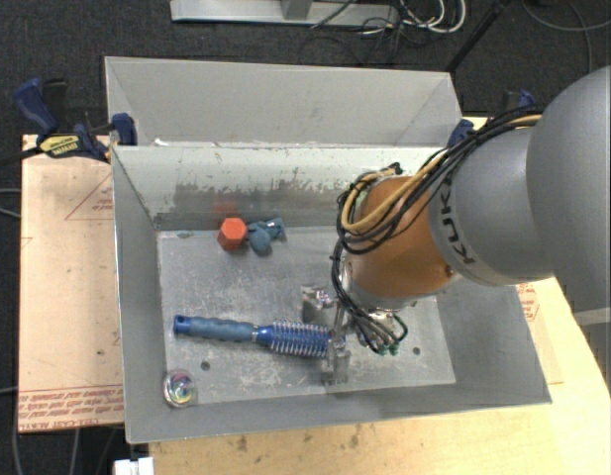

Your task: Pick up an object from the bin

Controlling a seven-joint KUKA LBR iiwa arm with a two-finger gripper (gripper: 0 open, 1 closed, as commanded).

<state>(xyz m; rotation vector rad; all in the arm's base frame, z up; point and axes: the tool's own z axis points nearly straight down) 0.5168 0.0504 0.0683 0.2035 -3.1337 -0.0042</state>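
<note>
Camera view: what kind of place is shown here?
Probably a robotics lab or test cell: a robot arm's gripper is down in a grey metal bin holding a blue hairbrush, and loose cables lie on the dark floor behind.

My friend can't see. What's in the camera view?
A robot gripper hangs at the bristle end of a blue hairbrush in a grey bin. An orange block, a blue lump and a shiny ball lie elsewhere.
</note>
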